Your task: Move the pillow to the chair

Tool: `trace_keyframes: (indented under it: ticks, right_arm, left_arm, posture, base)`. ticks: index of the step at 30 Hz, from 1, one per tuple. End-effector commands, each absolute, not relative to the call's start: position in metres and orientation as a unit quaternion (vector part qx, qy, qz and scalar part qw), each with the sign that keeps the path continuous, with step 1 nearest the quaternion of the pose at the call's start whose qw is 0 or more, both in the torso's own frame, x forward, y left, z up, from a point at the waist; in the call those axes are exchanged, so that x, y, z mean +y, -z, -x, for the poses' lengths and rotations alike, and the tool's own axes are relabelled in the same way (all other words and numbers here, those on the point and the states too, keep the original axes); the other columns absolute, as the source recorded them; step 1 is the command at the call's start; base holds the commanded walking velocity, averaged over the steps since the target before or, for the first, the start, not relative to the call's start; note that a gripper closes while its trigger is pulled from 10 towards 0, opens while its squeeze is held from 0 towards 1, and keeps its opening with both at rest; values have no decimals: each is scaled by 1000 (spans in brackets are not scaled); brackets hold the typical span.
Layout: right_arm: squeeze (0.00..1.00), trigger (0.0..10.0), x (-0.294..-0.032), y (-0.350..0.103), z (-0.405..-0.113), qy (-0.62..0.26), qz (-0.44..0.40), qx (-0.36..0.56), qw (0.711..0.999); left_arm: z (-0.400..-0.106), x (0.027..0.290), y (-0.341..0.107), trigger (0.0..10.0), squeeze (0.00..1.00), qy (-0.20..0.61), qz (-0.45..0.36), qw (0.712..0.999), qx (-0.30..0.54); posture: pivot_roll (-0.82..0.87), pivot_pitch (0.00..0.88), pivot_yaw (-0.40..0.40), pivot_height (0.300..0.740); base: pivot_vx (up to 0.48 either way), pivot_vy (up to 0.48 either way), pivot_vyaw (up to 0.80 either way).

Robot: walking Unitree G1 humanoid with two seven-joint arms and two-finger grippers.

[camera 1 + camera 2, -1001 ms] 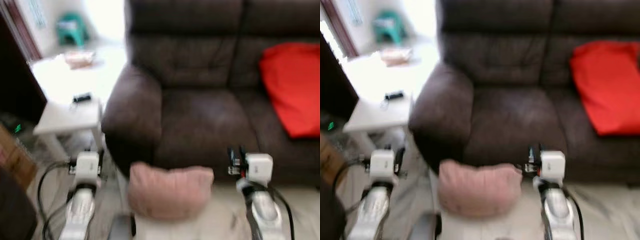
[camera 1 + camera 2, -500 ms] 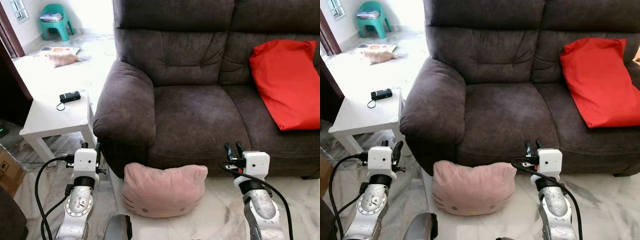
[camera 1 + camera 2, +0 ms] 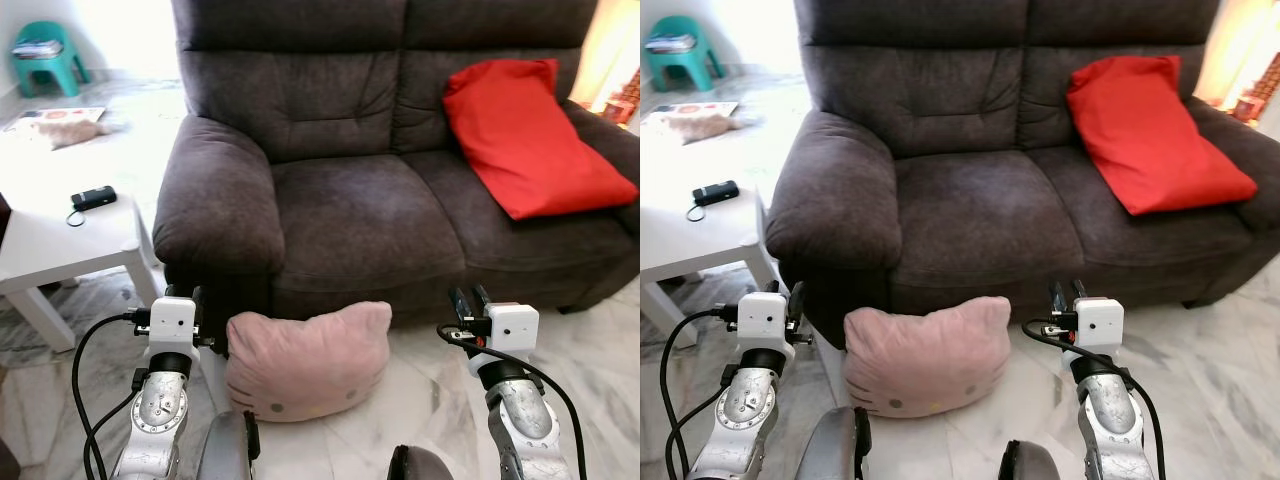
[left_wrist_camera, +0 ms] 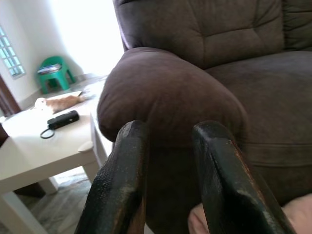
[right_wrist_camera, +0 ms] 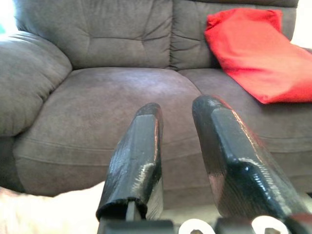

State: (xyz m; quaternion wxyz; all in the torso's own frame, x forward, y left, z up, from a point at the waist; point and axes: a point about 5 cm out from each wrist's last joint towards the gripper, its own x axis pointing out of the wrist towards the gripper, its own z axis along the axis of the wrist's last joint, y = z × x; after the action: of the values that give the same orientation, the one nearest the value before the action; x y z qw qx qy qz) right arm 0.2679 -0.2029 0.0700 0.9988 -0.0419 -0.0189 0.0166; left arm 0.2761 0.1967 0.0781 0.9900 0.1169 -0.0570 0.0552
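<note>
View swung right; pink pillow (image 3: 308, 361) (cat-faced) on floor.

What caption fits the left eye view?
Pink pillow on floor before brown sofa, between open left gripper and right gripper.

Both arms are silver metal tubes, each ending in a white boxy wrist block. A left gripper (image 3: 184, 292) and a right gripper (image 3: 466, 297) of two long black fingers (image 4: 122, 185) project from the blocks; the fingers are glossy and rounded at the tips. Black cables loop beside each arm. Small red and white fittings sit at the right wrist.
</note>
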Motion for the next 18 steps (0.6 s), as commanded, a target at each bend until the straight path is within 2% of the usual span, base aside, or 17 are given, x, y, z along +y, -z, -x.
trace_keyframes:
  ticks: [1,18]
  right_arm:
    - [0,10000,-203,-71,-269,-16,46,-22,999]
    - [0,10000,-205,-68,-269,-20,60,-10,998]
  left_arm:
    - [-277,195,-77,10000,0,-52,-109,991,-49]
    - [-278,197,-73,10000,0,-59,-93,993,-36]
  posture:
    - [-31,0,-37,553]
    - [-30,0,-40,553]
  base:
    - [0,0,0]
    - [0,0,0]
